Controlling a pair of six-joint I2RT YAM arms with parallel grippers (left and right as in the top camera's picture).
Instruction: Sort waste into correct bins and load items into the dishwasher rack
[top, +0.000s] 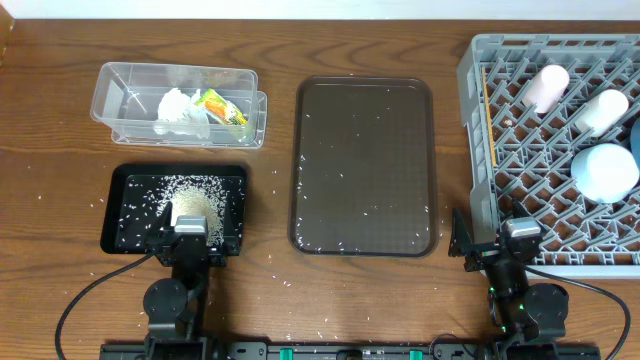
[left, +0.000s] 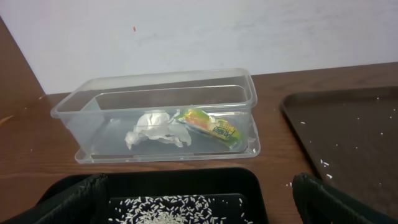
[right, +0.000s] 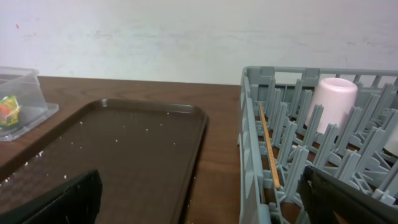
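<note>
The rice heap (top: 190, 205) lies in the black tray (top: 116, 215). The clear tub (top: 120, 100) holds the white napkin (top: 177, 108) and the yellow-green wrapper (top: 222, 108). The grey rack (top: 520, 45) at the right carries the pink cup (top: 547, 86), white cup (top: 601, 110), light blue bowl (top: 605, 172), chopsticks (top: 489, 120) and, at the frame edge, the dark blue plate (top: 635, 140). My left gripper (top: 188, 236) is open over the black tray's near edge, with nothing between its fingers. My right gripper (top: 506, 240) is open and empty, straddling the rack's front left corner.
The dark brown serving tray (top: 363, 165) lies in the middle, dotted with stray rice grains. More loose grains are scattered on the wooden table around both trays. A white wall runs behind the table's far edge.
</note>
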